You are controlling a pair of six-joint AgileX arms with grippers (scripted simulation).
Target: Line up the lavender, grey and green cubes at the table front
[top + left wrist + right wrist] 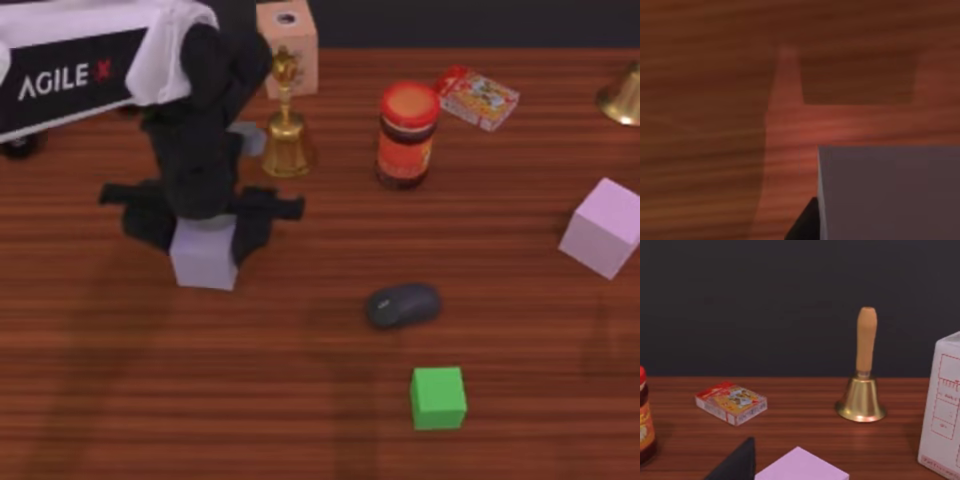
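The grey cube [204,257] sits at the table's left, with my left gripper [205,232] straight over it and shut on it. In the left wrist view the grey cube [890,192] fills the corner, one dark fingertip [807,222] lies flush against its side, and my gripper's shadow falls apart from it on the wood. The lavender cube [603,228] stands at the right edge. The green cube [438,398] rests near the front, right of centre. My right gripper [784,477] stays out of the top view, open, one fingertip [739,460] beside the lavender cube [802,467].
A dark computer mouse [402,305] lies between the grey and green cubes. Behind stand a brass bell [285,130], a red-lidded jar [407,135], a card pack [478,97], a tan-pink holed block [287,45] and a second bell [625,95]. A white box [942,405] stands near the lavender cube.
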